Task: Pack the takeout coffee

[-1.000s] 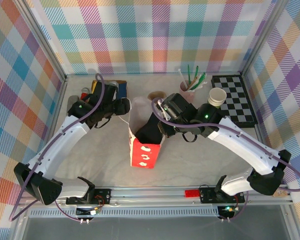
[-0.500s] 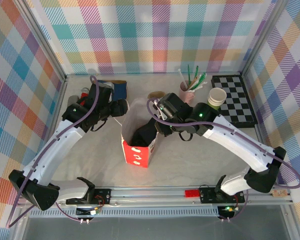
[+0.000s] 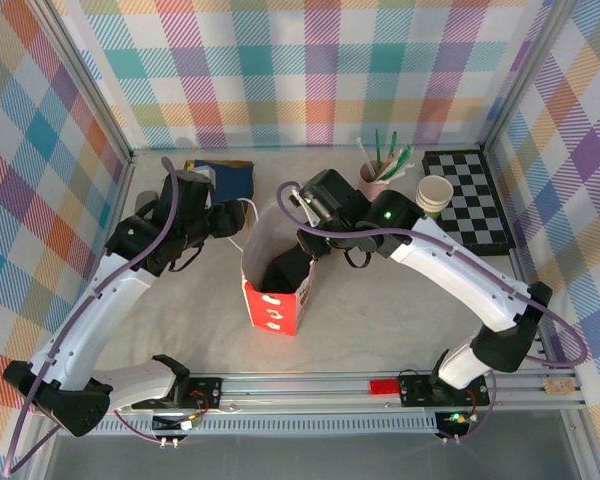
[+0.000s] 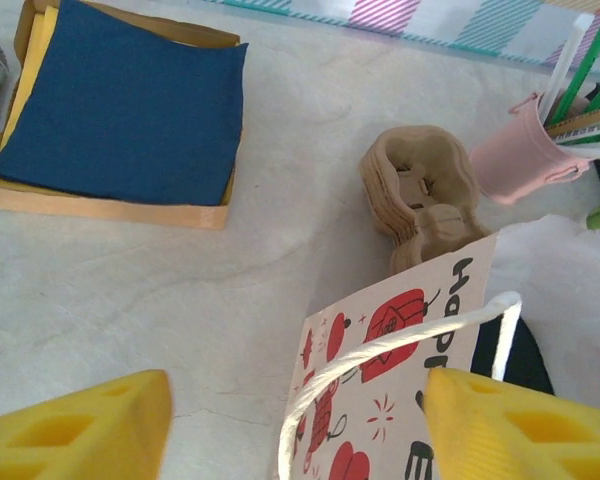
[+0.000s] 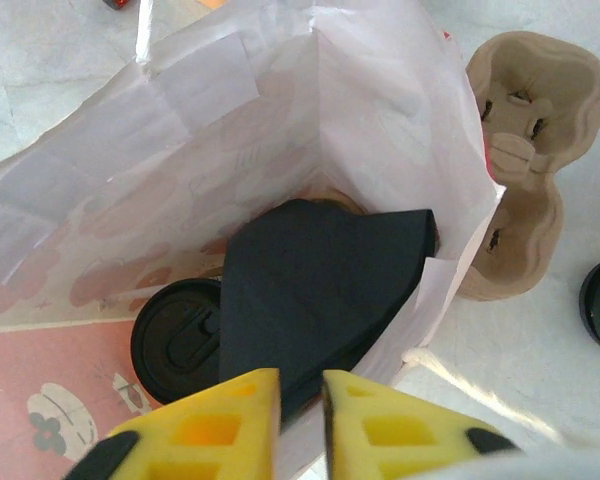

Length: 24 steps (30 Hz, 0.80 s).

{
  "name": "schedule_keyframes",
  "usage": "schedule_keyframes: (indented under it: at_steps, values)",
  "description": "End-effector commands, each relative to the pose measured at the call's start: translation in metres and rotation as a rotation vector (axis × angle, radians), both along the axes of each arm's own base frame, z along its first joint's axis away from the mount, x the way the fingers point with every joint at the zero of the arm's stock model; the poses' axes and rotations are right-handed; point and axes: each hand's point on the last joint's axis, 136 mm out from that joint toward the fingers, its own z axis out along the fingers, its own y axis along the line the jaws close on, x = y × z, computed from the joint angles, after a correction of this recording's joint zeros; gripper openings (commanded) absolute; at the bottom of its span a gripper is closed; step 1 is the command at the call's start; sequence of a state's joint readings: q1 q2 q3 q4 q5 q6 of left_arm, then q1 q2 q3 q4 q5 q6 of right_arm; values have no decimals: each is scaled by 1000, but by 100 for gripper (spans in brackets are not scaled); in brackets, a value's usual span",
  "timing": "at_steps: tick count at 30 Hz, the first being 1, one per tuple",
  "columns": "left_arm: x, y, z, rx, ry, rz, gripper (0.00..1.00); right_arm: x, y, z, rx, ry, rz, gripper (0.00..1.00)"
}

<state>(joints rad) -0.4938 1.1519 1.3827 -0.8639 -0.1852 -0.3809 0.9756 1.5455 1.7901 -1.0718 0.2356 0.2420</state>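
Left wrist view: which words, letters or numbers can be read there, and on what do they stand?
"Happ": in black on the paper bag; the rest is hidden.
"E": one black letter on the same bag, at the picture's lower edge.
The bag's red drawings carry no text that I can read.

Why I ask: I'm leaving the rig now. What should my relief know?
Left gripper: open, astride the bag's cord handle, not gripping it.
Right gripper: nearly shut at the bag's rim; what it pinches is unclear.
Coffee: upright inside the bag, partly under a black napkin.
Done: coffee is bagged.
Left: probably just back both arms out; check the right grip first.
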Motion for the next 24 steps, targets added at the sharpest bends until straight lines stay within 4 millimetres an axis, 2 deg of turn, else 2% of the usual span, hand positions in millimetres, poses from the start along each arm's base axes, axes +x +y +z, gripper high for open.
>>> schedule_keyframes:
  at_steps: [1, 4, 5, 7, 8, 9, 10, 13, 21, 24]
  values:
    - [-6, 7, 9, -13, -8, 20, 77, -2, -2, 6, -14, -16, 15, 23]
    - [-10, 12, 16, -8, -25, 28, 84, -2, -3, 5, -20, -14, 9, 34]
    - [-11, 14, 19, -1, -30, 33, 86, -2, -4, 5, -19, -11, 9, 41]
    - [-14, 18, 27, 11, -37, 33, 89, -3, -5, 7, -19, -14, 8, 63]
    - [-16, 19, 32, 16, -43, 32, 93, -3, -6, 9, -19, -15, 8, 71]
    - [-19, 22, 37, 18, -52, 34, 99, -3, -7, 10, -21, -16, 8, 77]
    - [-21, 25, 41, 20, -64, 39, 100, -3, -7, 13, -19, -20, 10, 83]
    - [-28, 35, 55, 29, -114, 60, 100, -4, -11, 20, -17, -40, 14, 99]
    - [-46, 55, 96, 30, -234, 90, 100, -7, -20, 53, 16, -102, 27, 99]
    - [-55, 72, 105, 58, -294, 141, 100, -10, -25, 66, 40, -127, 38, 99]
